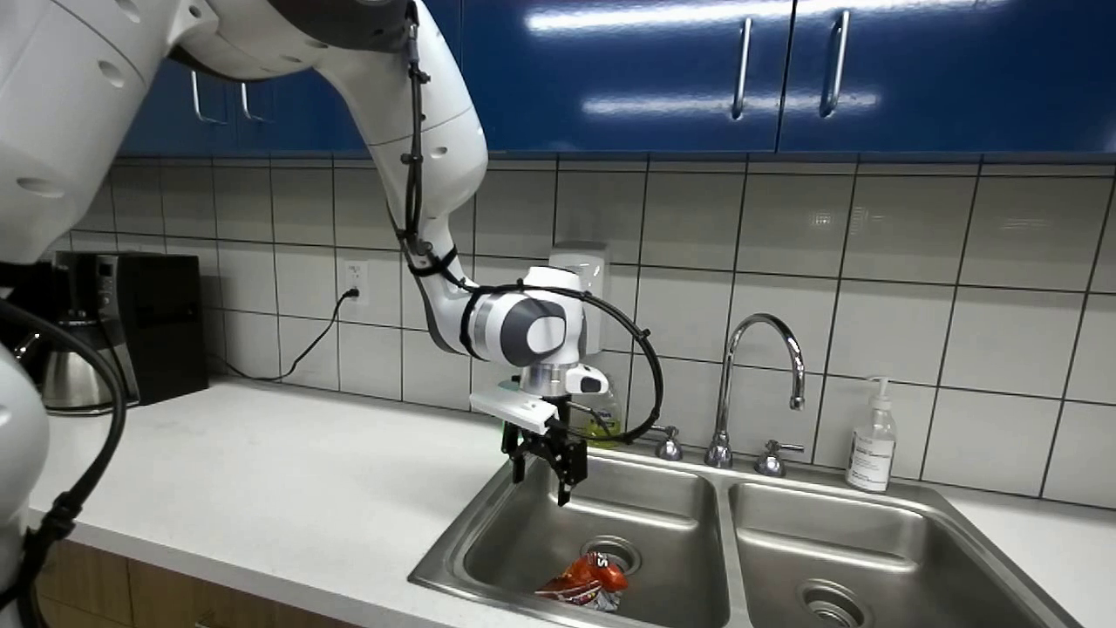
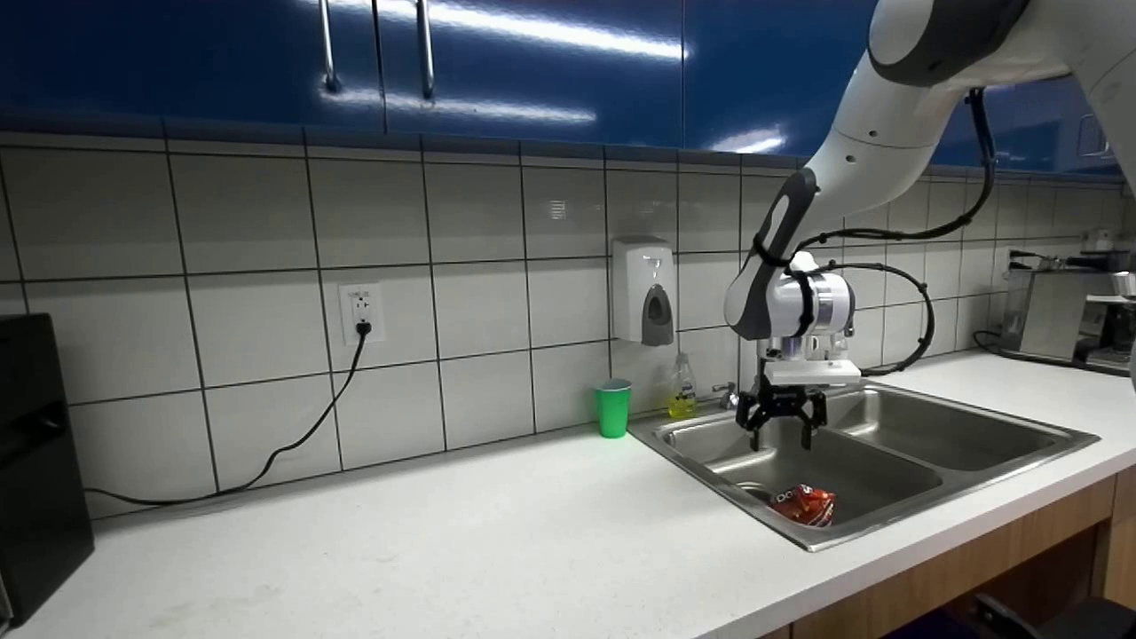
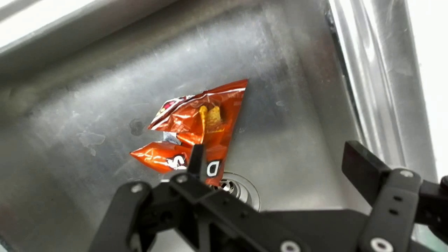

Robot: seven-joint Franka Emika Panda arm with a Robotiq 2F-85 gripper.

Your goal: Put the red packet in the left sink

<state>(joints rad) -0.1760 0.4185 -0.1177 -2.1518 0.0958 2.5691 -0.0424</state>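
Left sink (image 1: 676,563): red packet (image 1: 586,583) inside, at the drain's (image 1: 622,549) edge.
Green cup (image 2: 613,412): upright on counter (image 2: 426,550) near sink; contents hidden.
Gripper (image 2: 781,439): jaws spread wide above the sink; packet below, apart from them.
Packet axis: crumpled; wrist view, lower left to upper right, pointed corner each end; 1 finger (image 3: 196,162) hides part.

Super shiny blue cabinets (image 1: 628,65) up top with light streaks (image 1: 663,15), pale tile wall (image 1: 889,331) along the far side, white counter (image 1: 279,480), wood-look fronts (image 1: 179,597) below, near side.

place: kitchen | double steel sink (image 1: 731,541) | faucet (image 1: 724,392) | white countertop (image 1: 288,471) | tiled backsplash (image 2: 479,311) | blue wall cabinets (image 1: 628,70)
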